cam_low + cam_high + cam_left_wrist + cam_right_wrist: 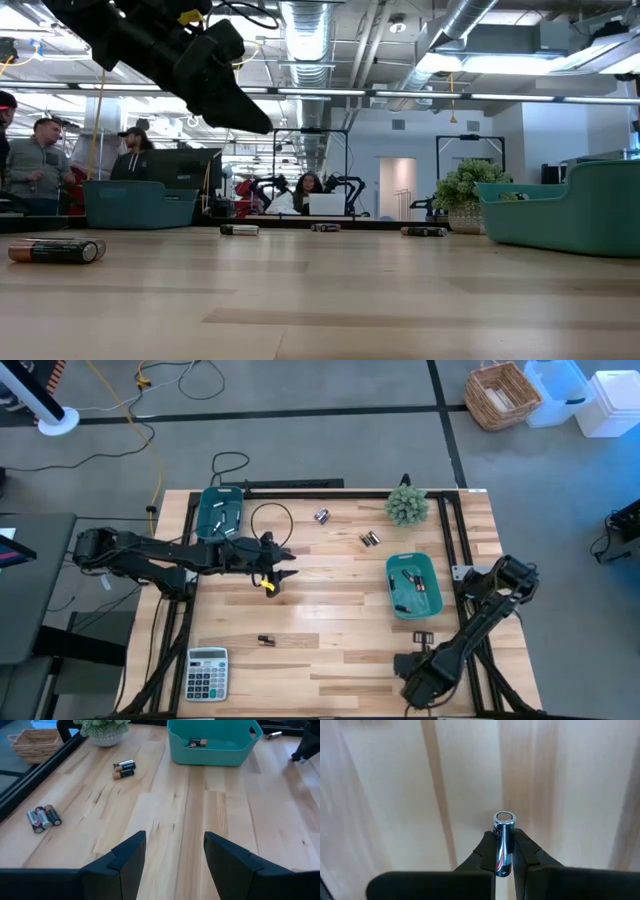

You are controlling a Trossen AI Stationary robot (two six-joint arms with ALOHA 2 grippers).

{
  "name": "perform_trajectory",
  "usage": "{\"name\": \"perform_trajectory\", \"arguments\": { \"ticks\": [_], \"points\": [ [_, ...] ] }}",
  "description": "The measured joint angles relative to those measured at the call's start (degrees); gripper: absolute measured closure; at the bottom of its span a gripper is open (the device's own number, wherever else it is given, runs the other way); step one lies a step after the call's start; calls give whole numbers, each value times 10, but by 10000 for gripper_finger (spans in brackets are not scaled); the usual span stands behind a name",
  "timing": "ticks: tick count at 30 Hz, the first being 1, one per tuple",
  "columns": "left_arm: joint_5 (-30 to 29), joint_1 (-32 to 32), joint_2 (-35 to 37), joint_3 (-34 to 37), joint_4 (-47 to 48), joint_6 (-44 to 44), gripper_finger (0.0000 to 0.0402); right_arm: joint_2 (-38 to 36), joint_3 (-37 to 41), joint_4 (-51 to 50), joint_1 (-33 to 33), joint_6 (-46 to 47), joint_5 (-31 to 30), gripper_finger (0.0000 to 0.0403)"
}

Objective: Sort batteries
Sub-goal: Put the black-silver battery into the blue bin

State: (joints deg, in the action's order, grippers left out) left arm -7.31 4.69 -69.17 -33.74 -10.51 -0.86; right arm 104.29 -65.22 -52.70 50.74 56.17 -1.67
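- High view: wooden table [330,575] with 2 teal bins; left bin [219,513] at the far left, right bin [413,584] at the right, each holding some batteries.
- Loose batteries: a cluster [321,516] and a pair [370,539] toward the far edge, 1 pair [266,641] near the calculator [207,673], 1 piece [422,637] just in front of the right bin.
- Left gripper [283,568]: hangs over bare wood mid-table, jaws apart, nothing between them.
- Right gripper [504,851]: near the table's front edge, jaws closed on 1 silver battery [502,842], held across the barrel with 1 end cap jutting forward.
- Handling, as judged: batteries are rigid, light, smooth metal cylinders; they roll freely and could slip or pivot in a pinch.
- Hold point, as judged: mid-barrel, fingers square across the axis, not at the end caps.
- Other items: plant [407,506] at the far edge.
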Motion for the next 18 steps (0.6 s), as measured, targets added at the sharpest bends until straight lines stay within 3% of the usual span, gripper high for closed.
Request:
{"name": "perform_trajectory", "arguments": {
  "ticks": [13,18],
  "points": [
    [-3,-29,27,5,-7,13,207,0,-73,2,-91,-149,-116,370],
    [-6,-35,70,55,-43,15,207,0,-95,12,-130,-210,-152,370]
  ]
}}
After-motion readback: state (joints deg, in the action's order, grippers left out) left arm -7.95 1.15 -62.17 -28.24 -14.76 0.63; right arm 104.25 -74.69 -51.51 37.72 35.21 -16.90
